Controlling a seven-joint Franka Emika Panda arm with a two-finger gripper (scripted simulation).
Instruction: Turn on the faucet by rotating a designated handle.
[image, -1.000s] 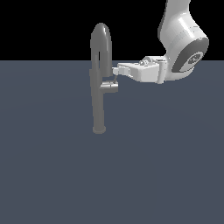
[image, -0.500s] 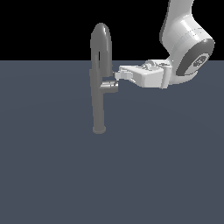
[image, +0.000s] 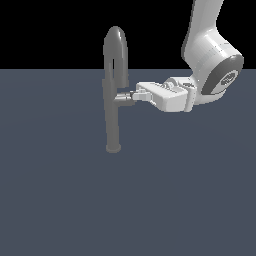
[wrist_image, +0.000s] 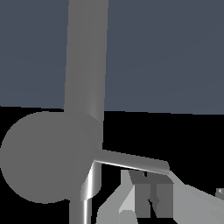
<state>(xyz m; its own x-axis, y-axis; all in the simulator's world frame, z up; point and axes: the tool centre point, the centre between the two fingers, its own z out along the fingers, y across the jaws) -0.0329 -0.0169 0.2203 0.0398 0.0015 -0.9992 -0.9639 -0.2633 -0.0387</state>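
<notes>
Faucet (image: 113, 107) stands upright on the grey floor (image: 60, 200) toward the exterior view's left, its arched spout rising against the black backdrop. Partway up the column, the handle (image: 125, 97) juts sideways toward the exterior view's right. Just beside its free end sits the gripper (image: 135, 95), its fingers level with the handle, apparently touching it; whether they clamp it I cannot tell. The white arm (image: 210, 55) fills the right.

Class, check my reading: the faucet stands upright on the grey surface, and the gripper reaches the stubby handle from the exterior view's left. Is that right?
One detail is wrong. The gripper reaches the handle from the exterior view's right, not its left, as the exterior view shows. The faucet does stand upright on the grey surface.
</notes>
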